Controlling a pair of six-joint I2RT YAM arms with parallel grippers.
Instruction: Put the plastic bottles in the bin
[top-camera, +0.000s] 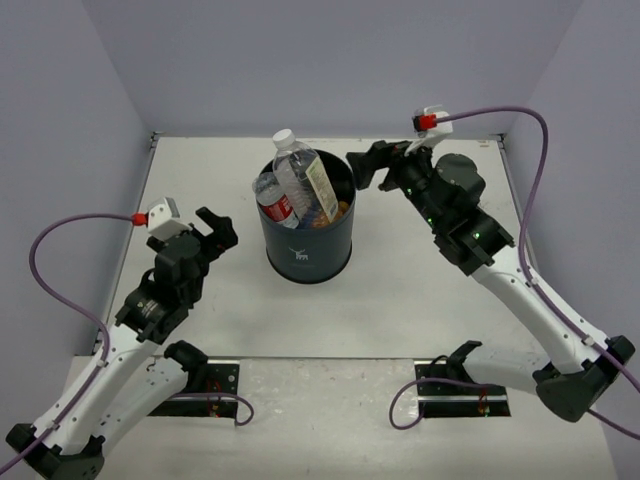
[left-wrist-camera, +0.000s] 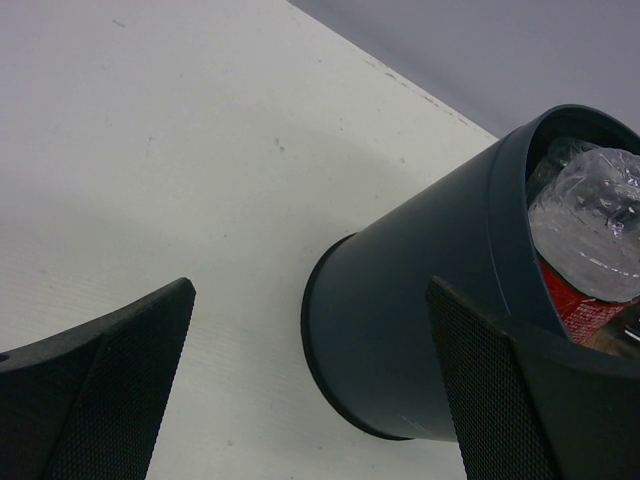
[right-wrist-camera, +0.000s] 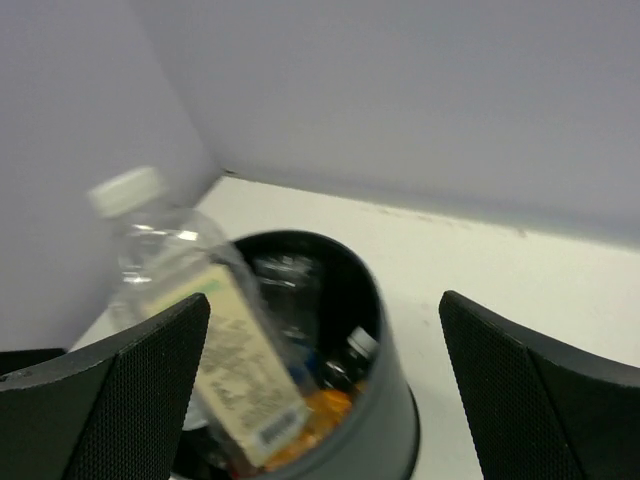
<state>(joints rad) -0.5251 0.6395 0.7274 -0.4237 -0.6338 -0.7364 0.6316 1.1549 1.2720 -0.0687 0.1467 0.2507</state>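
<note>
Top view, bin: one bin (top-camera: 308, 245), upright at the centre of the table (top-camera: 250, 310).
Top view, bottles: three countable inside. The cream-label bottle (top-camera: 305, 180) pokes above the rim, the red-label bottle (top-camera: 272, 202) is at its 9 o'clock, and an orange bottle (top-camera: 341, 209) is at its 3 o'clock.
Top view, arms: left fingers (top-camera: 218, 230) apart at the bin's 9 o'clock; right fingers (top-camera: 362, 165) apart at its 1 o'clock.
Left wrist view: two fingers spread wide, bin between, one red-label bottle showing.
Right wrist view: two fingers wide apart over the bin; one dark bottle (right-wrist-camera: 345, 368) shows beside the cream-label one.

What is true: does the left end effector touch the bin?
Apart. The top view shows bare table between the left end effector and the bin.
</note>
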